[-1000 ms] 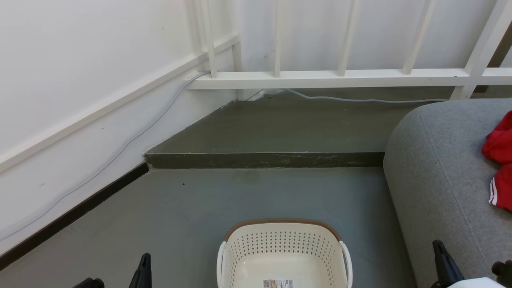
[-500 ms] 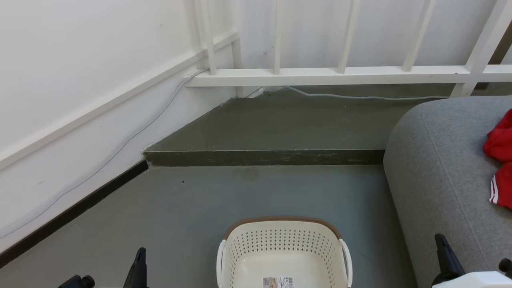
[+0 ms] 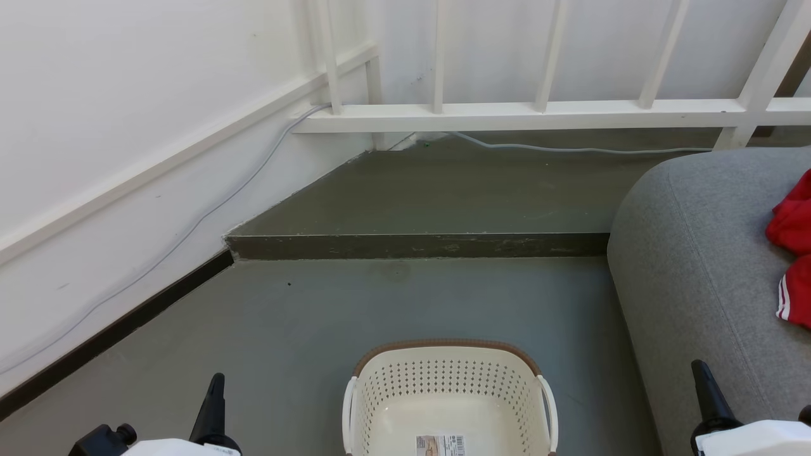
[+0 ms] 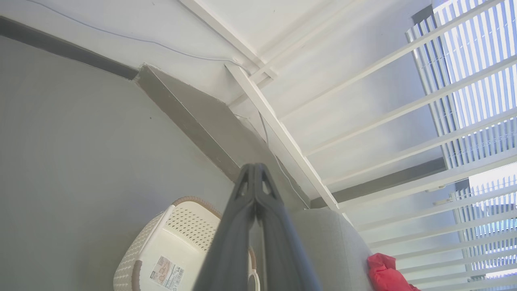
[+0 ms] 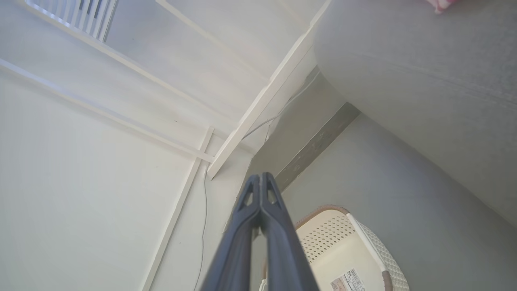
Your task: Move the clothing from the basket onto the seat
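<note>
The basket (image 3: 447, 379) sits on the grey floor (image 3: 304, 316) at the bottom middle of the head view, near the rounded end of the seat (image 3: 690, 253) on its right. Its pale bottom shows around a paper label (image 3: 440, 445). The clothing (image 3: 793, 223) lies on top of the seat at the right edge of that view, well apart from the basket. It is a bunch of red folds with thin white stripes along the lower part. The frame cuts it off, so I cannot tell whether it is one garment or two. The left gripper (image 3: 217, 380) rises at the lower left, over the floor beside the basket, with its two dark fingers pressed together on nothing. The right gripper (image 3: 701, 375) rises at the lower right in front of the seat's side, its fingers likewise together and empty. Each wrist view shows that gripper's tips meeting along one line. Beyond the basket, a low step (image 3: 412, 246) runs across the floor. Behind it a white railing (image 3: 507, 116) stands with a pale cable (image 3: 570, 150) trailing under its bottom rail.
</note>
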Available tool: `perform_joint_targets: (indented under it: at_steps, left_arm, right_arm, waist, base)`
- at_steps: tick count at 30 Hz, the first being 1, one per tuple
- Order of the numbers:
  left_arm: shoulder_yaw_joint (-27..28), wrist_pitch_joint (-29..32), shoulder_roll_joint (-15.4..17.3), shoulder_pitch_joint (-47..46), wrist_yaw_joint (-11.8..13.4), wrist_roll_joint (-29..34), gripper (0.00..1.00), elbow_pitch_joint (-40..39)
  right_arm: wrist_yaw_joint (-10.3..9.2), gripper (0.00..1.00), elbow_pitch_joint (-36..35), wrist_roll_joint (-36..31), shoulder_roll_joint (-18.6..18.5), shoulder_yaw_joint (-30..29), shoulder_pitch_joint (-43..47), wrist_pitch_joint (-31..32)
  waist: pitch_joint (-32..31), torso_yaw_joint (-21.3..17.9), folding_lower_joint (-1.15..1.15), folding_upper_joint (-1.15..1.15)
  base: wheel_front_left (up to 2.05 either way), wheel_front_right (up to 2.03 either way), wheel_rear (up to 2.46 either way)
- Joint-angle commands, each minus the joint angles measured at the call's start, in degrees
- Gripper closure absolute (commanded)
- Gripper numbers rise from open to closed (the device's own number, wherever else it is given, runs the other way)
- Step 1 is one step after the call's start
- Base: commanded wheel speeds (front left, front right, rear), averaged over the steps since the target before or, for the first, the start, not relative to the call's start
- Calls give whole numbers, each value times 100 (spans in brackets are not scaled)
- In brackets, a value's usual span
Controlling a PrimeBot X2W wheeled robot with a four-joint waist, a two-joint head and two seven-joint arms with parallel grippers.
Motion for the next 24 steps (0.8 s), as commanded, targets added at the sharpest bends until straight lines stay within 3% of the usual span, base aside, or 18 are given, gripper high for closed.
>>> perform_joint_targets:
  at_steps: [1, 24]
  left_arm:
    - [156, 29, 43, -329, -67, -155, 100, -174]
    - [432, 418, 53, -609, -244, -1544, 100, -212]
  right_arm:
    - [18, 100, -191, 164, -54, 21, -286, 60]
    - [22, 100, -331, 1546, 65, -180, -461, 439]
  waist:
    - [5, 0, 0, 0]
    - [93, -10, 0, 0]
  base:
    - [0, 0, 0]
    - [0, 0, 0]
